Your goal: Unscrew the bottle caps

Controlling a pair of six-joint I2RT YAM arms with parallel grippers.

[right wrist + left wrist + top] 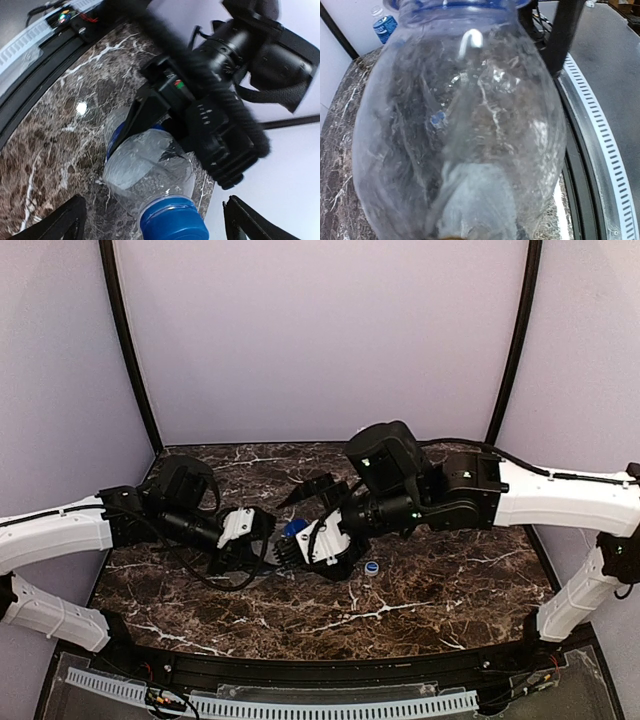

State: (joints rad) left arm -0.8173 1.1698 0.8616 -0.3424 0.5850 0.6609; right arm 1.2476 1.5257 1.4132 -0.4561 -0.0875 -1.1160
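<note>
A clear bottle [150, 165] with a dark blue cap [172, 220] hangs above the marble table [420, 610]. My left gripper [266, 532] is shut on its body, and black fingers [145, 112] clamp it. The bottle [460, 125] fills the left wrist view and hides those jaws. My right gripper [153, 202] is open, its fingers [60, 222] standing either side of the cap without touching it. In the top view the cap [293, 528] shows between both grippers, with the right gripper [292, 543] at it. A pale blue-and-white cap [372, 567] lies loose on the table.
A second bottle with a blue label [384, 25] stands far back by the wall. A perforated white strip [300, 705] and a black rail run along the table's near edge. Both arms meet over the table's middle.
</note>
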